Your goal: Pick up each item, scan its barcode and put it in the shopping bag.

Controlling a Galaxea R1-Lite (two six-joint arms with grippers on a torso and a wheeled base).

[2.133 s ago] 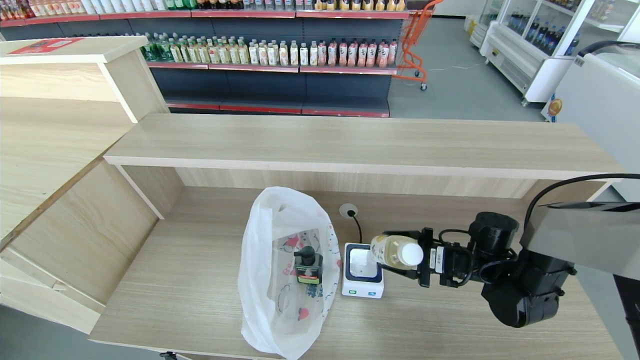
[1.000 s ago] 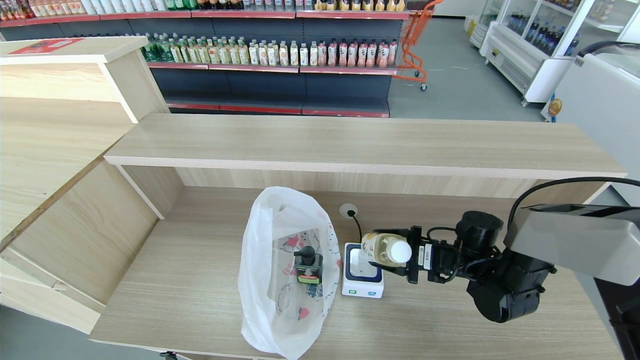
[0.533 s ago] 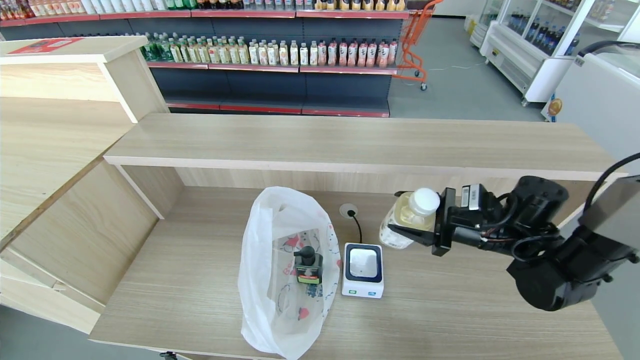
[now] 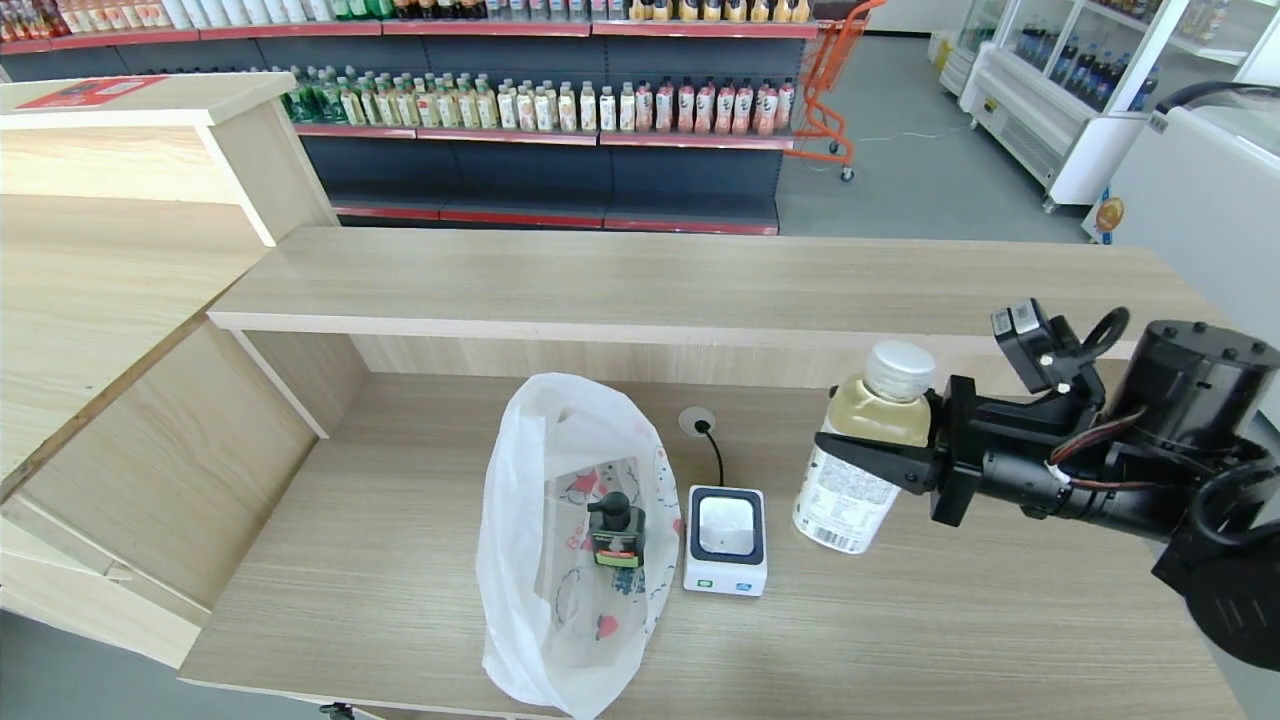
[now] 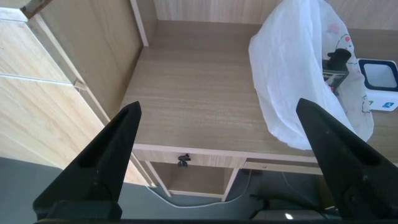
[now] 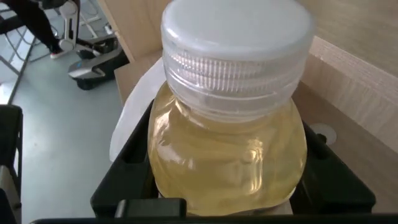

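A pale wood-grain bench (image 4: 400,520) is seen in a shop, backed at 12 o'clock by a raised ledge (image 4: 700,285) of the same wood. A round cable port (image 4: 697,420) is let into the bench. A taller wooden counter (image 4: 120,130) is set at 10 o'clock. Beyond the ledge, dark shelving (image 4: 560,170) with red edge strips is stocked with rows of drink bottles (image 4: 560,105). A grey floor (image 4: 900,150) is laid out towards 1 o'clock, where an orange trolley (image 4: 830,60) is parked and white glass-fronted chillers (image 4: 1060,90) are lined up. Even, bright light is cast throughout.
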